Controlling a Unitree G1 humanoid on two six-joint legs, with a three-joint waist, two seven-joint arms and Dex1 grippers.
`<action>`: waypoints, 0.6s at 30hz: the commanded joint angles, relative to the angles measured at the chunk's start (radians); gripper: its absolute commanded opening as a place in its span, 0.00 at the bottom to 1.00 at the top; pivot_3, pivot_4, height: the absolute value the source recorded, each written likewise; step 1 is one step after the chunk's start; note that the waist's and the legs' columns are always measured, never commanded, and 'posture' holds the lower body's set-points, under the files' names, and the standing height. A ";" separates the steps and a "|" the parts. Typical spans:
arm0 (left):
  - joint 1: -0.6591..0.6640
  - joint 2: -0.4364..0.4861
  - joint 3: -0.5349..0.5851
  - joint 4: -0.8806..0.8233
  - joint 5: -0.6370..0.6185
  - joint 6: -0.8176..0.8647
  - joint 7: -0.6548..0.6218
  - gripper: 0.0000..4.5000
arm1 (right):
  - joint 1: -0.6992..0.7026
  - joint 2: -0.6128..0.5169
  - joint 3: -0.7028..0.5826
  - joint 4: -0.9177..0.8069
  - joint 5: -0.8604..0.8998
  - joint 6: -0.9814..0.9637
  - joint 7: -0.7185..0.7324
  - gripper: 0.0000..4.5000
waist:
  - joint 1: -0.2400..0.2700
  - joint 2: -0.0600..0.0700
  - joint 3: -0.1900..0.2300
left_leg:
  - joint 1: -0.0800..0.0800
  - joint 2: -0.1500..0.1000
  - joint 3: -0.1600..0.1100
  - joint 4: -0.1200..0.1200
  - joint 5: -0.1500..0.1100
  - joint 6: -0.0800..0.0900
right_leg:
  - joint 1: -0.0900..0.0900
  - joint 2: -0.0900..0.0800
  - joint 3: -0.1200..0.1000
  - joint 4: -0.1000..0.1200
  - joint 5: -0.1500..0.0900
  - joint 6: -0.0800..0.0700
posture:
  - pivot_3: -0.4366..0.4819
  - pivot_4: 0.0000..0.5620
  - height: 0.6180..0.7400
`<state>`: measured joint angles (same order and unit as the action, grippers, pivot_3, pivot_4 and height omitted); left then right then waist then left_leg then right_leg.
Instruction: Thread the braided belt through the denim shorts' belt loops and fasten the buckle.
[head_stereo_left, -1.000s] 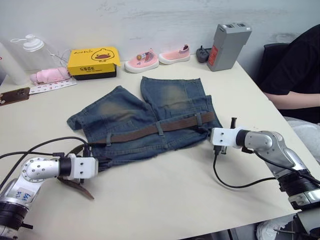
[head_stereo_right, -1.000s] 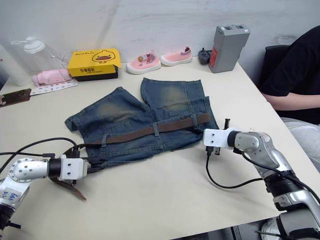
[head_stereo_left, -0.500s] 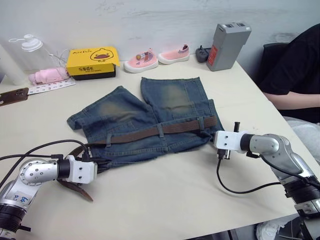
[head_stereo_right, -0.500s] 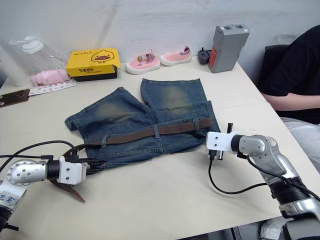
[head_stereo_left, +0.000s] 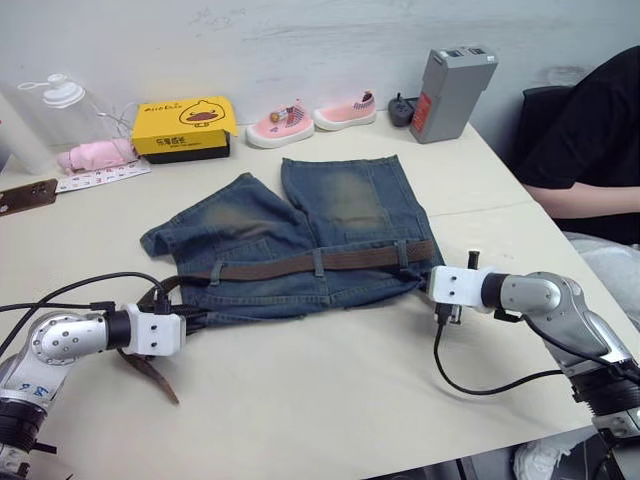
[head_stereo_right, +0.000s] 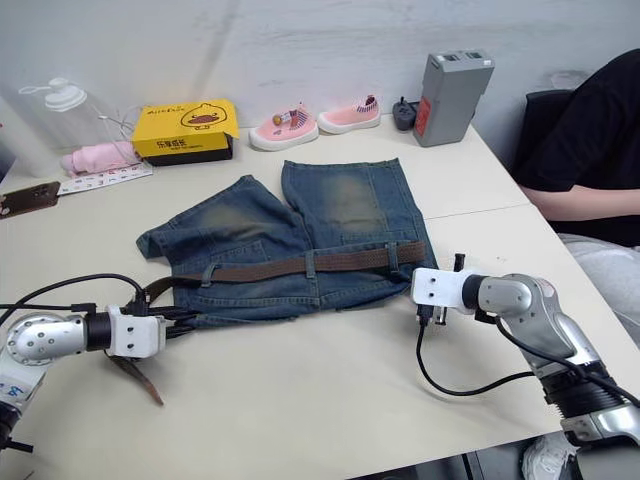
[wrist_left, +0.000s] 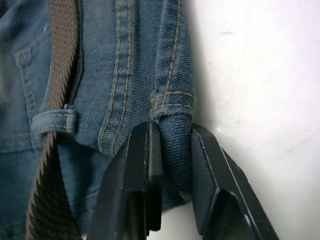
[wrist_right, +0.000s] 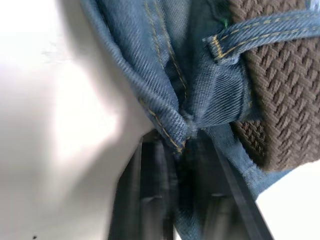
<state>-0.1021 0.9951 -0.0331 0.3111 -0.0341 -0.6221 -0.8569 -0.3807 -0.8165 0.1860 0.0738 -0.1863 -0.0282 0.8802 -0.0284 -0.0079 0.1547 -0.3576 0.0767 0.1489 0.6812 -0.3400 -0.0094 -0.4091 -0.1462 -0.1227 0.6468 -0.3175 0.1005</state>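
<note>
Tabletop (head_stereo_left: 330, 400): pale, matte, set against a light wall; the near half is bare – open space in front of the shorts.
Back edge, left to right: clear bottle (head_stereo_left: 62, 100), pink cloth (head_stereo_left: 95, 155), yellow box (head_stereo_left: 185, 125), pair of pink shoes (head_stereo_left: 310, 117), grey block (head_stereo_left: 447, 92).
Left end effector (wrist_left: 170, 150): low on the tabletop at the waistband's left end, its two black fingers clamped on a folded denim edge.
Denim shorts (head_stereo_left: 300, 225): spread flat mid-table, legs pointing toward the wall, waistband toward the robot.
Braided belt (head_stereo_left: 300, 265): runs along the waistband under the belt loops (head_stereo_left: 318, 262); its loose left end hangs past the shorts beside the left end effector, trailing to a dark strap tip (head_stereo_left: 155, 372).
Right end effector (wrist_right: 175, 145): at the waistband's right corner, fingers pinched shut on the denim edge just beside the belt.
Right edge: a person in black (head_stereo_left: 590, 140) sits just beyond the tabletop's corner, cut off by the frame.
Hard to make out: the buckle – I cannot tell where it lies.
</note>
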 joint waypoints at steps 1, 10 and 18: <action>0.079 0.007 0.021 -0.100 -0.080 0.126 -0.060 0.51 | 0.034 0.005 -0.013 -0.006 0.053 0.083 0.051 0.61 | 0.000 0.000 0.000 | 0.000 0.000 0.000 0.000 0.000 0.000 | 0.000 0.000 0.000 0.000 0.000 0.000 | 0.48 0.27 0.70; 0.273 0.070 0.223 -0.438 -0.292 0.467 -0.107 0.99 | 0.002 -0.007 -0.174 -0.194 0.307 0.327 0.145 1.00 | -0.002 0.001 0.004 | -0.012 0.000 0.005 0.002 -0.007 0.001 | -0.009 0.000 -0.010 -0.003 0.000 0.000 | 0.48 0.27 0.70; 0.235 -0.067 0.371 -0.579 -0.568 0.846 0.046 0.99 | -0.092 0.144 -0.249 -0.147 0.416 0.466 -0.004 1.00 | 0.000 -0.002 0.019 | -0.013 -0.002 0.005 0.003 -0.005 0.000 | -0.010 -0.001 -0.010 -0.004 0.001 0.001 | 0.48 0.27 0.70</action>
<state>0.1777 0.9977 0.2650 -0.2207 -0.4789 0.0869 -0.9114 -0.4545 -0.7119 -0.0454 -0.0907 0.2196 0.4368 0.9394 -0.0286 -0.0098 0.1733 -0.3711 0.0743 0.1541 0.6846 -0.3454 -0.0096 -0.4196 -0.1471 -0.1325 0.6430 -0.3168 0.1018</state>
